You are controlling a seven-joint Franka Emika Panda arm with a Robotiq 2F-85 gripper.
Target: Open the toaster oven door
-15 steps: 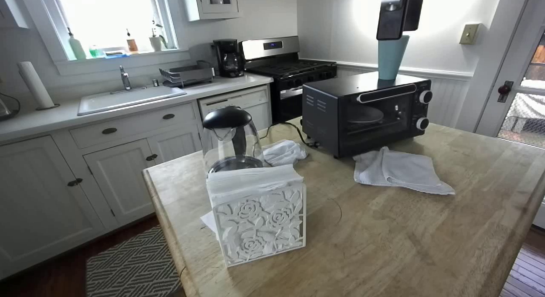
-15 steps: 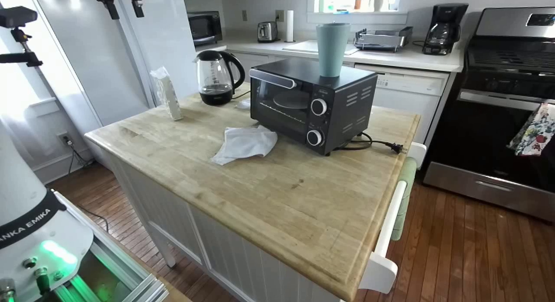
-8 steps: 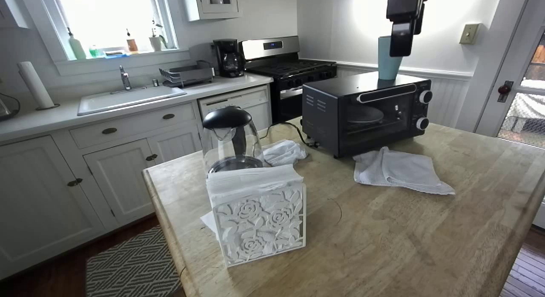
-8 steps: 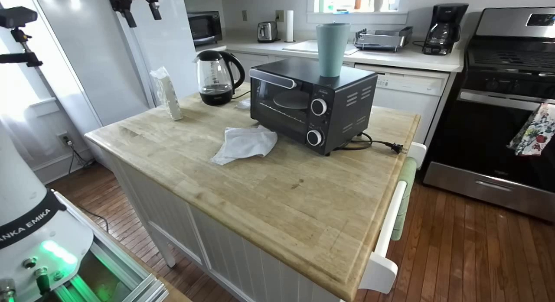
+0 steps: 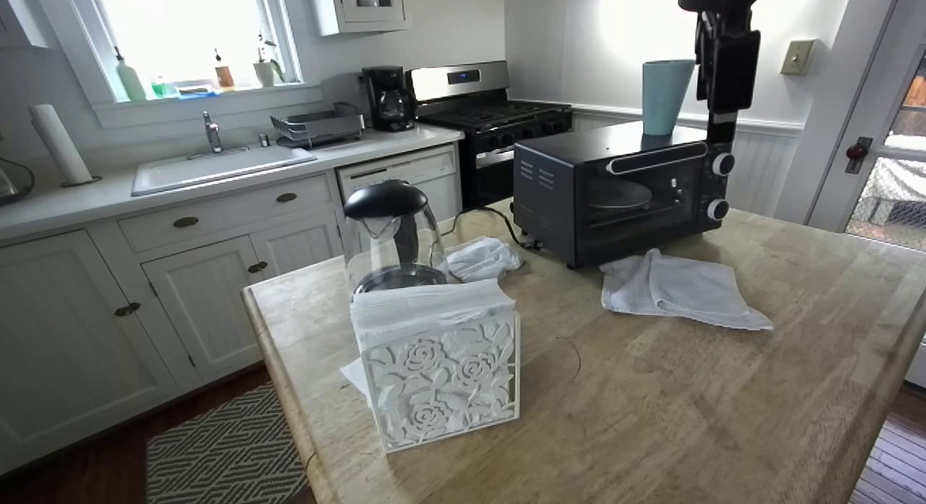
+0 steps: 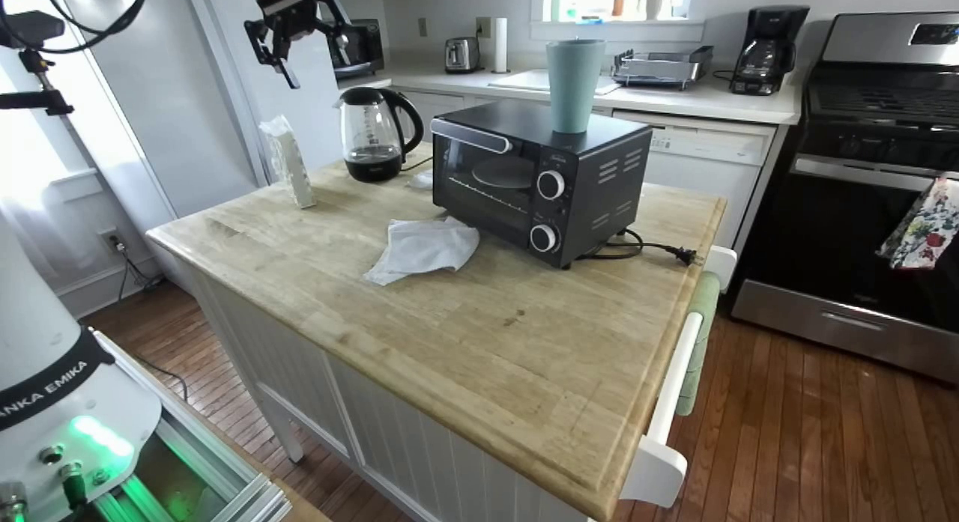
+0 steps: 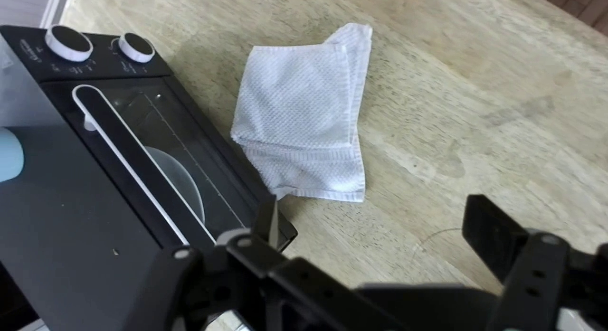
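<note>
The black toaster oven [image 5: 546, 200] stands on the wooden island in both exterior views [image 6: 610, 189]. Its glass door [image 6: 483, 179] is upright and shut, with a plate visible behind it. The bar handle [image 6: 472, 135] runs along the door's top edge. In the wrist view the oven [image 7: 71, 203] fills the left side, with the handle [image 7: 142, 165] running diagonally. My gripper [image 7: 374, 218] is open and empty, its jaws wide apart. It hangs above the island, in front of and higher than the oven, touching nothing; it also shows in both exterior views [image 5: 720, 131] [image 6: 318, 71].
A blue-green cup [image 6: 573, 87] stands on top of the oven. A white cloth [image 7: 299, 103] lies on the island [image 6: 419, 312] before the door. A glass kettle [image 6: 367, 136] and a white napkin holder [image 5: 441, 374] stand beyond the oven's knobless side. A power cord [image 6: 637, 245] lies behind the oven.
My gripper has come down, moving right in one view towards the oven and the kettle, and has turned and tilted. It stays open. The oven, its door and the cup have not moved.
</note>
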